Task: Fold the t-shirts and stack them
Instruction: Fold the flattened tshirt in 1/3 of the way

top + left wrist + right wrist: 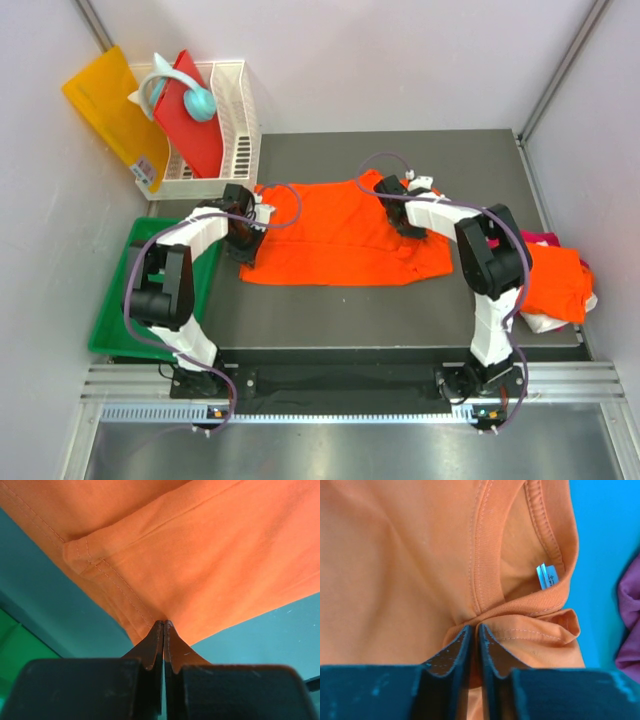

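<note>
Orange t-shirt [340,235] lies spread on the dark grey table [400,310] mid-frame, pale walls [400,60] around. Left gripper [163,624] pinches its hem [115,587]; right gripper [475,627] pinches cloth, seemingly by the collar [485,555].

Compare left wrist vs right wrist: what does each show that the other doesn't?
Left wrist only: a stitched hem corner and the green tray. Right wrist only: the ribbed collar, its white label, and the edge of a magenta t-shirt. Both: a claw shut on the orange t-shirt, the left claw at the hem and the right claw below the collar.
</note>
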Controlling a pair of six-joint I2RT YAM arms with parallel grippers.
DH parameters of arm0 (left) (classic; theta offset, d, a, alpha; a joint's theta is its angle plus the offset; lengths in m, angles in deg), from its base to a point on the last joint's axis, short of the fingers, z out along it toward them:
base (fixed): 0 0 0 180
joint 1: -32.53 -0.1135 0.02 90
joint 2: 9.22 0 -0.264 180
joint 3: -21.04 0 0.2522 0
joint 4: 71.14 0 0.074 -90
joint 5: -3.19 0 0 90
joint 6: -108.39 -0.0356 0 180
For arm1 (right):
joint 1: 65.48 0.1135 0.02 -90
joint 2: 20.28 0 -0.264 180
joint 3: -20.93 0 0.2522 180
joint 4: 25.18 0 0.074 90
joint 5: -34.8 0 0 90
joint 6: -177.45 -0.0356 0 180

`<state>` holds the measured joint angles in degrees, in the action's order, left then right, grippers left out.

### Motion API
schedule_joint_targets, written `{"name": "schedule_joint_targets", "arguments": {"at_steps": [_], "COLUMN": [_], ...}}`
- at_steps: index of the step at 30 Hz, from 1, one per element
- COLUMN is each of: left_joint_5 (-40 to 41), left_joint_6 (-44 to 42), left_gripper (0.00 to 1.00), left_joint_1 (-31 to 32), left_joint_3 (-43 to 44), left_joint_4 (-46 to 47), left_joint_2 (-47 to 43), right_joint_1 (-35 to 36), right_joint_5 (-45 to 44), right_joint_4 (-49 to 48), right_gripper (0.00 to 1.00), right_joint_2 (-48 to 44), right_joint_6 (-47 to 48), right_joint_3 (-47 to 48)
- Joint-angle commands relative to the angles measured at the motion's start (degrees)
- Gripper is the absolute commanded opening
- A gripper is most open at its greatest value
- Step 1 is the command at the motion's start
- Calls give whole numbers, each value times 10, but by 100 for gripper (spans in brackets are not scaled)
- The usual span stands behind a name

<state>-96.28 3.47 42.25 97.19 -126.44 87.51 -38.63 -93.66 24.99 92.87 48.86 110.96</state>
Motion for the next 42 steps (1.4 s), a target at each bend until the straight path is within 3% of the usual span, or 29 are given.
{"name": "schedule_joint_targets", "arguments": {"at_steps": [1,15,20,25,27,30,32,36,42], "left_joint_5": [13,40,35,2,-6,-12,-22,-55,-60], "left_joint_6": [5,6,6,14,18,29,32,52,54], "left_gripper": [0,0,1,21,37,53,53,31,28], "left_joint_1": [2,2,2,2,2,2,2,3,8], "left_joint_3": [5,-3,-1,17,29,31,27,34,55], "left_joint_4": [8,5,11,26,30,50,58,57,28], "left_joint_2": [0,-6,-32,-92,-108,-124,-128,-102,-41], "right_joint_1": [-22,-69,-62,-51,-49,-37,-16,49,116], "right_joint_5": [0,7,17,22,22,23,30,23,15], "right_joint_4": [-1,24,-39,-40,-17,-1,2,18,34], "right_gripper": [17,19,21,36,45,46,45,36,34], "right_joint_2": [16,28,-51,-126,-143,-172,-187,-213,-215], "right_joint_6": [-3,-4,25,59,63,76,85,83,-15], "right_joint_3": [17,14,-15,38,61,85,81,44,-48]}}
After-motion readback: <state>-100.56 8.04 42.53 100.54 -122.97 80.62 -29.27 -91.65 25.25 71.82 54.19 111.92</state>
